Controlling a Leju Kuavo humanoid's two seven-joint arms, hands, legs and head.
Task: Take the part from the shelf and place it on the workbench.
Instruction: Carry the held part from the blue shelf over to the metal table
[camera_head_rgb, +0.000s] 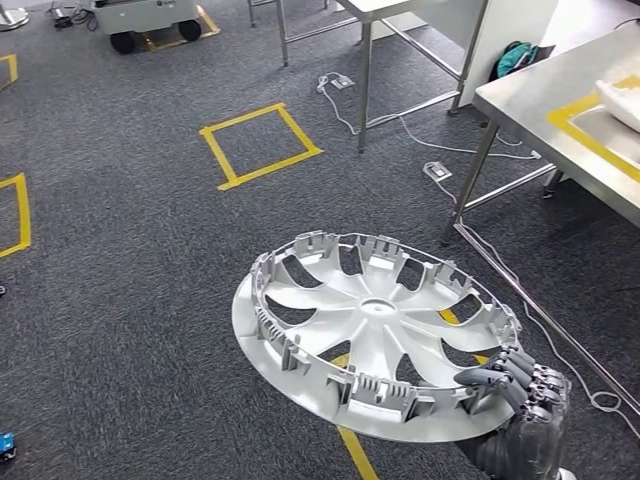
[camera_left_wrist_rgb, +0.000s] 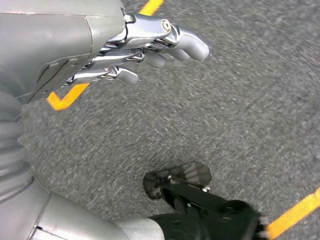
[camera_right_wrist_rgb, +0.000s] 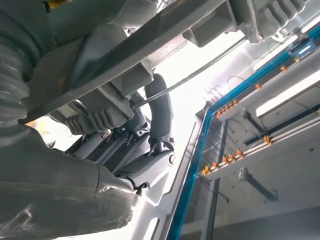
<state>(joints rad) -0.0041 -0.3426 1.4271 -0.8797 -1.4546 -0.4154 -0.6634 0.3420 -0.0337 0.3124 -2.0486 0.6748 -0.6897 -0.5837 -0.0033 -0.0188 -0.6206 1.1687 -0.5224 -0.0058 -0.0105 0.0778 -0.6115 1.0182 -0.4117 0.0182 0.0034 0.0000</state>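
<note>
**Part in hand, workbench not yet reached**

The robot's right hand (camera_head_rgb: 521, 405), at the lower right of the head view, grips the part (camera_head_rgb: 373, 330) by its near rim, thumb over the top edge and fingers curled beneath; the right wrist view shows those dark fingers (camera_right_wrist_rgb: 124, 155) wrapped under the rim. The part hangs over the carpet (camera_head_rgb: 136, 300) in the lower middle of the frame, roughly level and tipped slightly towards the camera, well apart from the workbench (camera_head_rgb: 528, 100) at the upper right.

The step in hand looks like the carry: the part is off the shelf and not yet set down. The next move probably calls for bringing it to the bench, raising it above the tabletop edge and lowering it flat, perhaps inside the yellow tape outline (camera_head_rgb: 585, 125) marked there. Held at a single point on its rim, the wide disc could sag or swing, so a steady wrist seems wise.

The part is a silver-grey wheel cover, seemingly moulded plastic: a round disc with swept spokes, open slots and a ring of ribbed clips standing up around its edge. The bench is brushed metal on thin legs; the carpet is coarse and dark grey.

The left hand (camera_left_wrist_rgb: 151, 47) holds nothing, its fingers extended and slightly apart above the carpet.
</note>
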